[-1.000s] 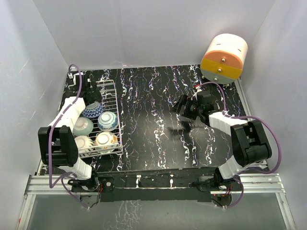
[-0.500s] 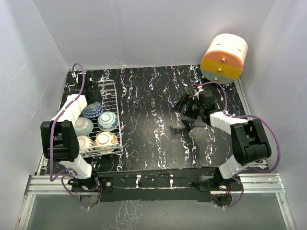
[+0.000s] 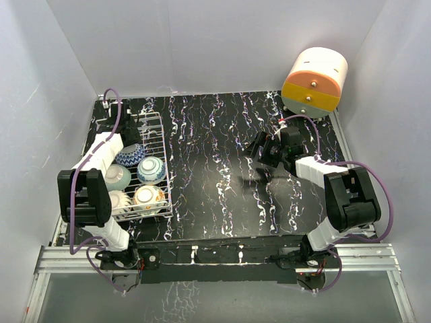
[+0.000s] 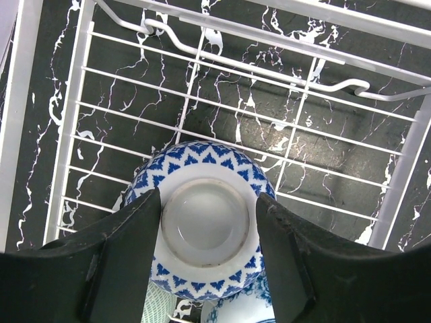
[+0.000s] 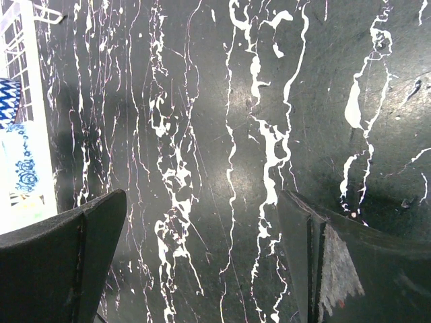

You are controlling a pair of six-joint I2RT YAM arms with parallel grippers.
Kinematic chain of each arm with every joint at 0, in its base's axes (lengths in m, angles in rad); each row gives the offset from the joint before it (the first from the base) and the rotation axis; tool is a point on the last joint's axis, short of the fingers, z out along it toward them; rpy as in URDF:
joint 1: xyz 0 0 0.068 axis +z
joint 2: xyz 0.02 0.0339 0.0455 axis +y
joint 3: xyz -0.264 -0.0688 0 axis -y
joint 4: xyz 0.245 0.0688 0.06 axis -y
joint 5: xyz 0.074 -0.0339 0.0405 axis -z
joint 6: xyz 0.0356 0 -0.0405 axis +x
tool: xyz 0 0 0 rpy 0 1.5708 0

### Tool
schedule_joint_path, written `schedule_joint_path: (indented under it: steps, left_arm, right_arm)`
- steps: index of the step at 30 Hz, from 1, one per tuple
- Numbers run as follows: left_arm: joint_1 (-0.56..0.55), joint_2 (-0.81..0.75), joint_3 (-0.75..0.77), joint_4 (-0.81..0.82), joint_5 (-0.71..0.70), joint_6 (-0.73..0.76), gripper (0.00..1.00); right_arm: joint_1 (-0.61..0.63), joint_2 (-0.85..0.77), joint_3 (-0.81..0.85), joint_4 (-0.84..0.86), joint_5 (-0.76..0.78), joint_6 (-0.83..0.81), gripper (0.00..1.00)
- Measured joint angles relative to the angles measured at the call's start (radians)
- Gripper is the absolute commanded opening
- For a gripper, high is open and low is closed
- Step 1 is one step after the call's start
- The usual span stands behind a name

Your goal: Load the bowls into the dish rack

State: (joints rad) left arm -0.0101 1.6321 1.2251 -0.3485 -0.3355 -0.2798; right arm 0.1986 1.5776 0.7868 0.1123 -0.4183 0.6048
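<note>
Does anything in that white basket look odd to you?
One small blue-and-white ceramic bowl, farthest back in the white wire dish rack, sits upside down with its foot ring up; the other bowls appear upside down too, so nothing looks odd.

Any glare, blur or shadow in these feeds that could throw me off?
Top view: even light, sharp, only a soft shadow on the table near the right arm. Left wrist: crisp on the blue bowl, no glare. Right wrist: the rack at the left edge is washed out white, mild sheen on the table.
</note>
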Motion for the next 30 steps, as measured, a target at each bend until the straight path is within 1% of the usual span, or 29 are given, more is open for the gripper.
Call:
schedule_joint_path:
  steps: [8,12,14,16,20,23,24,30]
  left_arm:
    - [-0.016,0.017,0.003,-0.001,-0.037,0.015,0.56]
    - [-0.018,0.035,0.018,-0.010,-0.051,0.019,0.52]
    - [-0.018,0.036,0.018,-0.008,-0.055,0.019,0.47]
    - [-0.018,0.036,0.018,-0.005,-0.056,0.018,0.38]
    - [-0.019,0.036,0.018,-0.002,-0.060,0.019,0.15]
    - [-0.019,0.036,0.018,-0.002,-0.061,0.019,0.02]
    - [-0.019,0.036,0.018,-0.002,-0.061,0.018,0.00]
    - [-0.020,0.032,0.018,0.000,-0.062,0.015,0.00]
  right_arm:
    - [-0.010,0.000,-0.006,0.005,-0.001,0.000,0.98]
    - [-0.013,0.000,-0.019,0.004,-0.003,0.000,0.98]
    - [-0.016,0.000,-0.021,0.005,-0.004,0.000,0.98]
    - [-0.019,0.000,-0.021,0.005,-0.004,0.000,0.98]
    - [-0.023,0.000,-0.030,0.006,-0.005,0.000,0.98]
    - [-0.023,0.000,-0.031,0.006,-0.005,0.000,0.98]
    - [-0.023,0.000,-0.031,0.006,-0.005,0.000,0.98]
    - [-0.024,0.000,-0.031,0.006,-0.005,0.000,0.98]
